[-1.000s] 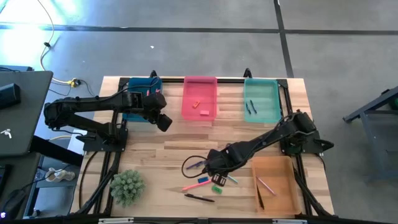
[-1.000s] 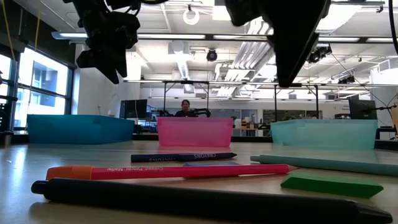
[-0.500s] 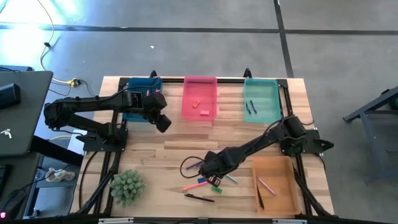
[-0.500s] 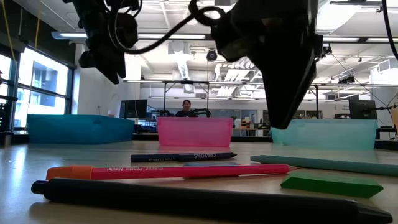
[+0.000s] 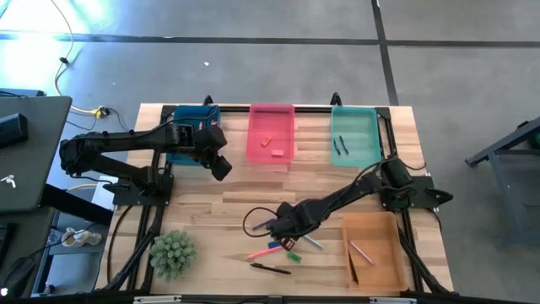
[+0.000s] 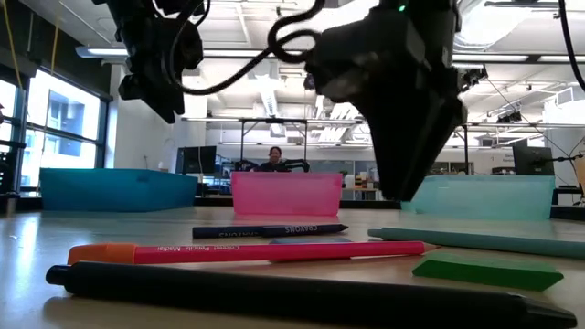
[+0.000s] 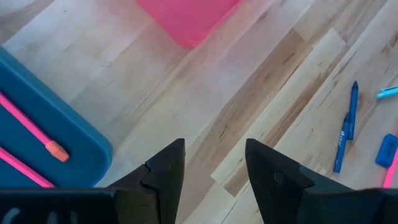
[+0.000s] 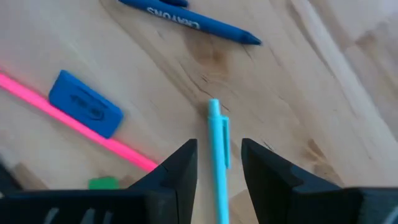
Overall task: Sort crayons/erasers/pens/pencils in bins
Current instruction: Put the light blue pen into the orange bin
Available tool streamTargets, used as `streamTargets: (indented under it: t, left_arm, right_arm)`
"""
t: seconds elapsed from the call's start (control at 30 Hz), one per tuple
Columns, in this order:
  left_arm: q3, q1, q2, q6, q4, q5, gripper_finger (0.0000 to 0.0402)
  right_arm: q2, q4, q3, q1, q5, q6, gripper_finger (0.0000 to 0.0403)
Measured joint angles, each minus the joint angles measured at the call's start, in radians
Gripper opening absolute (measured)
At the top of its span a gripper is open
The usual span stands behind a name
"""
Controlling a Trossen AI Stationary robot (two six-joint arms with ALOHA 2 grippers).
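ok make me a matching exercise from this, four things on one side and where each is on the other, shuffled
Things:
1. orange eraser
2. blue eraser
3. light blue pen
4. left pincer

Places:
A. between the right pincer's open fingers
B. in the pink bin
C. open above bare wood, near the blue bin
D. on the table against a pink pencil

Pairs: 1-B, 2-D, 3-A, 4-C
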State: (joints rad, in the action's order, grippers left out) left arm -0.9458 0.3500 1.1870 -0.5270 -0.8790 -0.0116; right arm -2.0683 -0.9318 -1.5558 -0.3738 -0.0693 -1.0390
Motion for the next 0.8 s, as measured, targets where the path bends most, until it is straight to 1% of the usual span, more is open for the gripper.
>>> streamTargets:
  t: [0.17,0.47,0.7,0.8]
  left_arm:
    - [0.000,0.002,0.000,0.022,0.004,0.000,0.0156]
    - [0.000,0.003,0.000,0.034,0.004,-0.003,0.0156]
    - [0.000,0.005,-0.005,0.042,-0.001,0.002,0.0156]
    - [0.000,0.011,-0.021,0.067,-0.001,0.019,0.0156]
  right_arm:
    - [-0.034,0.002,0.000,0.001,0.014,0.015,0.0118]
    - [-0.072,0.001,0.000,0.001,0.029,-0.010,0.0118]
    - [-0.100,-0.017,-0.006,0.002,0.077,-0.038,0.0118]
    - [-0.104,-0.021,-0.006,0.003,0.089,-0.051,0.0105]
